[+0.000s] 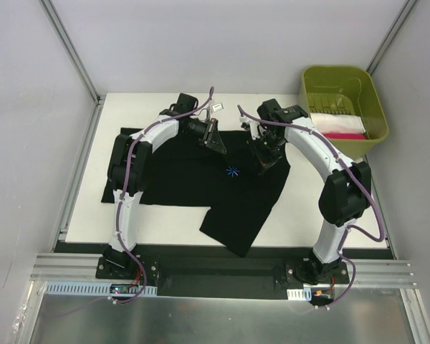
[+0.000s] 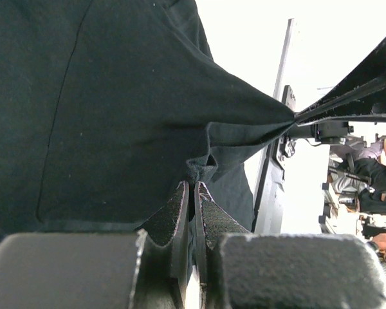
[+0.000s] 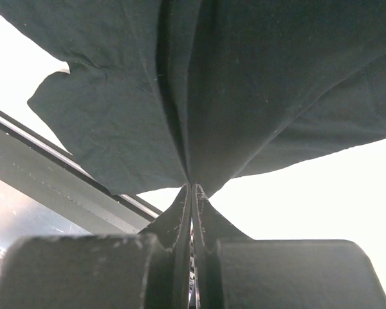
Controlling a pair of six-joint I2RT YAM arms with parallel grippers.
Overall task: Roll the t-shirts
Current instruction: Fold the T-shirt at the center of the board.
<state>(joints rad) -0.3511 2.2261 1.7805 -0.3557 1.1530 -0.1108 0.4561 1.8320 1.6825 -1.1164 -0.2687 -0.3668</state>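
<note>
You are pinching the black shirt (image 1: 186, 179) near its far edge with both grippers clamped down — left gripper (image 2: 194, 187) and right gripper (image 3: 191, 187) each holding a thin fold — while the rest is lying spread on the table (image 1: 165, 107). Those bites are looking shallow, so an uneven pull is risking a slip or a skewed roll. The arms (image 1: 322, 150) are hiding the collar edge.

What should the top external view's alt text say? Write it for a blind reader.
Both the left claw and right claw are shut on a black t-shirt near its far edge, spread on a white table. A green bin with folded cloth sits at the far right.
</note>
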